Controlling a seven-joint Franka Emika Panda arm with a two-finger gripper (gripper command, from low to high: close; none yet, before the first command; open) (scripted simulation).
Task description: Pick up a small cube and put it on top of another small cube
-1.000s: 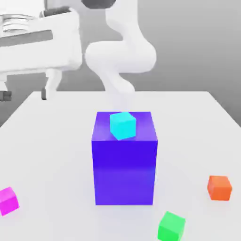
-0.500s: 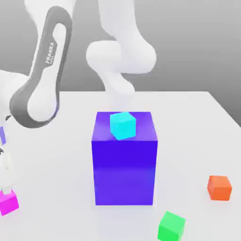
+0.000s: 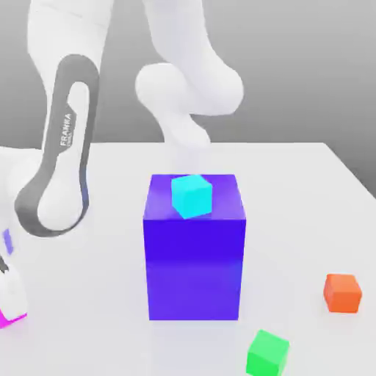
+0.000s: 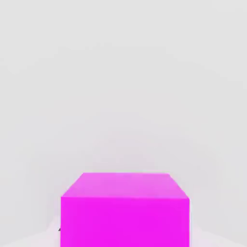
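Note:
A small magenta cube (image 3: 10, 319) lies on the white table at the exterior view's lower left edge, mostly covered by my hand. My gripper (image 3: 6, 312) has come down over it and is shut on it. In the hand view the magenta cube (image 4: 124, 210) looms large and close. A small cyan cube (image 3: 192, 195) rests on top of a tall blue block (image 3: 194, 257) at the table's middle. A small orange cube (image 3: 343, 292) sits at the exterior view's right, and a small green cube (image 3: 267, 352) lies near the front edge.
The arm's grey and white forearm (image 3: 62, 154) slants down across the exterior view's left, beside the blue block. The white table (image 3: 294, 191) stretches behind and to the right of the block.
The arm swung down from high at the left onto the magenta cube. The jaws went from open to shut around it. The other cubes stayed put.

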